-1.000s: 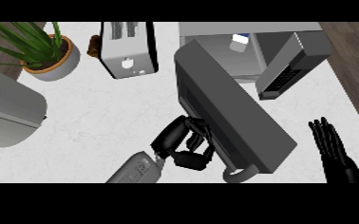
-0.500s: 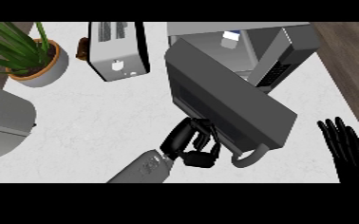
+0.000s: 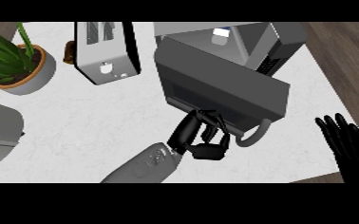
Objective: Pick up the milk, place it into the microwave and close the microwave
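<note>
White marbled counter [image 3: 105,109] fills my head view, and the milk [image 3: 222,36] is already where I want it: a small white carton with a blue patch, standing inside the microwave [image 3: 284,40] at the far side, its lower part showing too, clear of the door's upper edge. So the pick and the placing look finished, and I judge the step in hand to be the closing. The door [image 3: 224,88] stands partly open, its dark face slanting across the cavity's mouth, with the curved grey handle [image 3: 258,132] at its near edge. My left hand [image 3: 203,140] is against the door's lower edge just beside that handle, fingers bent and bunched together, curled round nothing I can make out. My right hand [image 3: 340,137] rests at the view's right edge, well apart, fingers straight up and slightly spread. To the left stand a toaster [image 3: 105,47] and, further out, a potted plant [image 3: 24,66], both apart from the door. Next I reckon I need to push the door away from me, following its arc toward the cavity, until it lies flush, keeping contact so the hand doesn't slide off the edge.
</note>
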